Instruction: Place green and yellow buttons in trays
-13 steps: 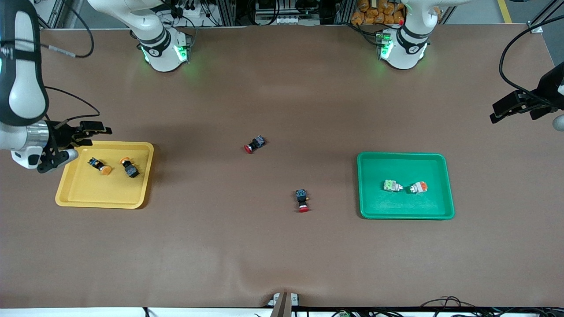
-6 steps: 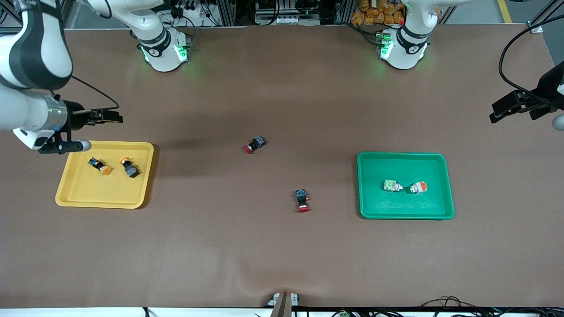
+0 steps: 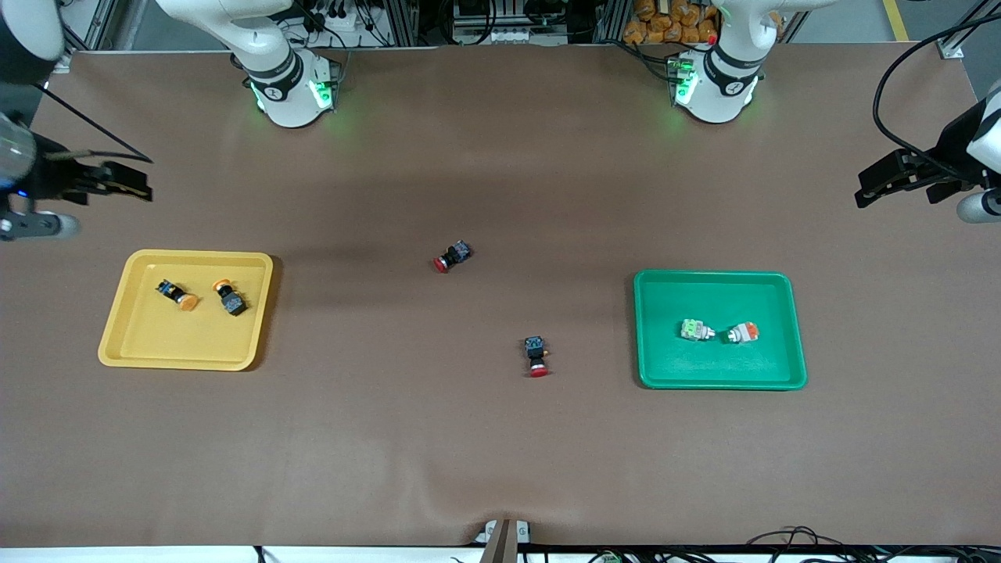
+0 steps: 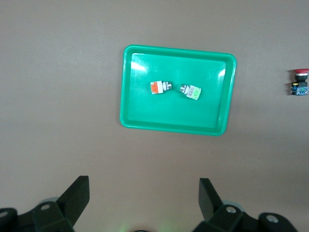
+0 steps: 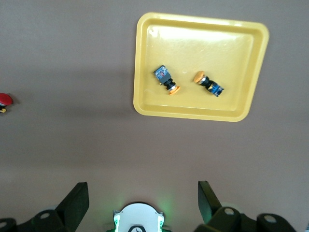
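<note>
Our right gripper (image 3: 117,181) has lifted away from the yellow tray (image 3: 141,353); both grippers hang spread apart and hold nothing, while the two red buttons still lie outside the trays.

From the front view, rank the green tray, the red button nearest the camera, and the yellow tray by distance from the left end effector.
1. Green tray, toward the left arm's end, closest to the open left end effector.
2. Red-capped button, mid-table.
3. Yellow tray, toward the right arm's end.
</note>
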Available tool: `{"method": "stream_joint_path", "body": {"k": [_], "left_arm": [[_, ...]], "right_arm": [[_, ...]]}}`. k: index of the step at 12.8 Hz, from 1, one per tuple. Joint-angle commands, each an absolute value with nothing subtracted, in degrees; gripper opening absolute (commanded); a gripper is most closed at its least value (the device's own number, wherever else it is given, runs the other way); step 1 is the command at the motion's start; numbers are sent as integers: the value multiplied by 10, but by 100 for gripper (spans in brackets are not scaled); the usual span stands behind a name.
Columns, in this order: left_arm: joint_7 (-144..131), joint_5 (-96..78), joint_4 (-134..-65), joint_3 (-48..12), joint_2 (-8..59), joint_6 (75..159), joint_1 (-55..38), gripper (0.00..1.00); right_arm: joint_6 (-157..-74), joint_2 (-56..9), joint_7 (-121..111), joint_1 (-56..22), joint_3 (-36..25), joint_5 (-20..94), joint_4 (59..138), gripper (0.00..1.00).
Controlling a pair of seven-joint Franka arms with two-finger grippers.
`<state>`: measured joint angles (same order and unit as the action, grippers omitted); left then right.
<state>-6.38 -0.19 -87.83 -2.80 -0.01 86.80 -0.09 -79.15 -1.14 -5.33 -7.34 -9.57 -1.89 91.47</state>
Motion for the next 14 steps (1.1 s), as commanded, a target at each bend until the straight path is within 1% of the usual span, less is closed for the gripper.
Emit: {"method": "stream_joint_path", "body": {"k": [1, 4, 6, 7, 8, 10, 11, 12, 13, 14], "left_arm": [[-67, -8, -875, -30, -7, 858, -1, 100], [-65, -9, -875, -34, -11, 857, 1, 100], [-64, -9, -875, -36, -18, 855, 1, 100], [-64, -9, -875, -35, -18, 855, 1, 100], [-63, -9, -874, -35, -18, 855, 2, 100], [-64, -9, -870, -35, -16, 855, 3, 100], [-65, -8, -868, -35, -15, 855, 3, 100], [-65, -7, -866, -35, -15, 855, 3, 100], [-64, -4, -865, -35, -15, 856, 3, 100], [-65, -4, -865, -35, -15, 855, 1, 100]], "right_arm": [[-714, -80, -53, -55, -86, -35, 800, 100], [-714, -71, -54, -51, -81, -29, 790, 100], [-703, -73, -64, -47, -74, -25, 736, 100], [-691, -73, -63, -44, -74, -22, 731, 100], [-678, -62, -54, -44, -73, -12, 734, 100], [-675, -12, 35, -32, -69, 45, 751, 100], [-680, 14, 62, -26, -47, 45, 770, 100], [-687, 29, 67, 2, -17, 44, 793, 100], [-693, 40, 65, 30, -1, 45, 812, 100], [-700, 49, 63, 32, -2, 45, 828, 100]]}}
